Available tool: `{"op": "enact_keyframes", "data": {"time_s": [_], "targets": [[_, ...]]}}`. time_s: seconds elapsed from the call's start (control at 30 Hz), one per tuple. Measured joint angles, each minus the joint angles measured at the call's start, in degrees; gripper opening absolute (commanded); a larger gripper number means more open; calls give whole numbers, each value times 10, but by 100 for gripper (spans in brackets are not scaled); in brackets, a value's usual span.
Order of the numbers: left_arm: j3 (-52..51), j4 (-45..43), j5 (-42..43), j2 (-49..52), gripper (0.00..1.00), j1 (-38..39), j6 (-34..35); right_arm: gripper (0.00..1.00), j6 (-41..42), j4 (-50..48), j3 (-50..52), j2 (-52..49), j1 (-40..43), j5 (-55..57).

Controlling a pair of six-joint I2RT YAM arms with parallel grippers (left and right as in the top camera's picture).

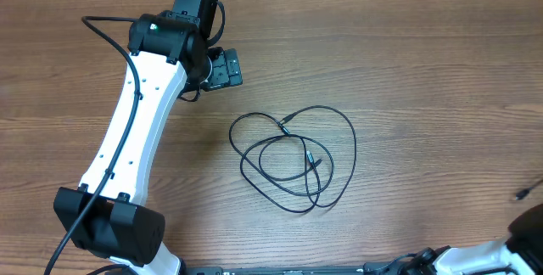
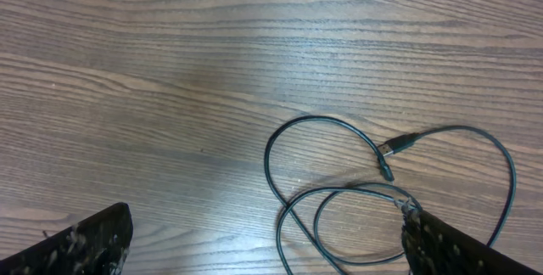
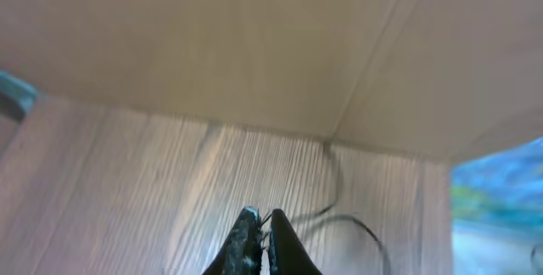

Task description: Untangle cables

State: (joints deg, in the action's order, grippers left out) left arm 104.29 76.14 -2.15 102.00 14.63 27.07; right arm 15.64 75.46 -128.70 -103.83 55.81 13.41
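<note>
Left pincer [image 2: 267,224] gapes wide, its arm [image 1: 136,122] stretched out over the surface [image 2: 170,71] near the looped cables [image 2: 399,146]; right pincer [image 3: 261,224] is pinched closed.

The overhead view looks straight down on the table [image 1: 424,54]. The left wrist view looks down from close and shares the cables [image 1: 308,158] with it. The right wrist view faces low along the table.

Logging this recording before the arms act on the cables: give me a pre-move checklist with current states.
1. Left gripper open: ok, jaws wide, empty.
2. Left gripper centred on cables: not ok, they sit off-centre.
3. Cables lying on table: ok.
4. Untangled: not ok, they cross one another.
5. Right gripper ready: not ok, shut on a black cable.
</note>
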Motion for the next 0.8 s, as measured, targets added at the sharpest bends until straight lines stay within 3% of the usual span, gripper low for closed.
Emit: {"op": "enact_keyframes", "data": {"time_s": [0.23,0.63,0.8], "targets": [[0,0,0,0,100,0,0,4,6,29,2,-49,32,-84],[0,0,0,0,100,0,0,4,-13,58,2,-67,19,-234],[0,0,0,0,99,0,0,19,-58,99,2,-67,-3,-320]]}}
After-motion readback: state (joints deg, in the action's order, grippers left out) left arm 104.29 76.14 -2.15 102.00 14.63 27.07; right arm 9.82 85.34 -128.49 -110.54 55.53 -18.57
